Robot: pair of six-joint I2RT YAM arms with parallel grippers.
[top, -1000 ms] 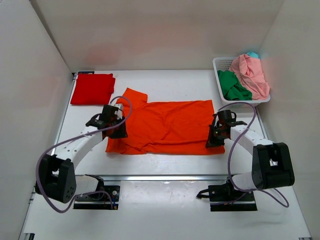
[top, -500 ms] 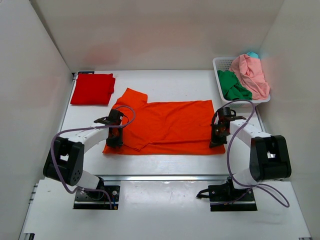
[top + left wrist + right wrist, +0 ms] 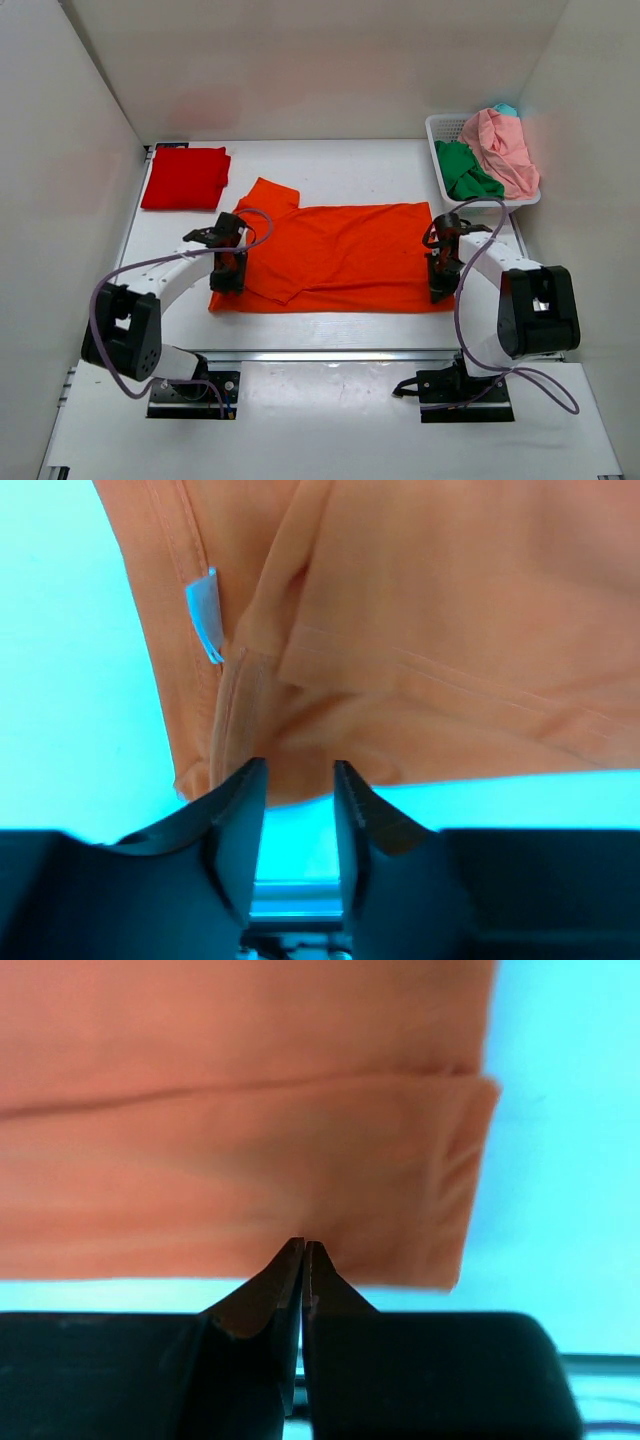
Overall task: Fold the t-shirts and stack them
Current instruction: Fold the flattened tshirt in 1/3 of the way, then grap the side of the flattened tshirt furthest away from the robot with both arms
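The bright orange t-shirt (image 3: 340, 255) lies spread across the middle of the table, its left sleeve folded inward. My left gripper (image 3: 228, 268) is open at the shirt's near left corner; in the left wrist view (image 3: 297, 775) the jaws stand apart astride the near hem of the orange cloth (image 3: 430, 630). My right gripper (image 3: 441, 277) is at the near right corner; in the right wrist view (image 3: 303, 1248) the jaws are closed together on the shirt's near hem (image 3: 250, 1170). A deeper red t-shirt (image 3: 185, 177) lies folded at the far left.
A white lattice basket (image 3: 438, 130) at the far right holds green (image 3: 465, 172), pale pink (image 3: 503, 148) and teal (image 3: 506, 108) shirts. White walls enclose the table on the left, back and right. A metal rail (image 3: 330, 354) runs along the near edge.
My left gripper moved nearer along the shirt's left side to its near corner. The right gripper shifted slightly nearer and right. The shirt's near edge slid a little toward me.
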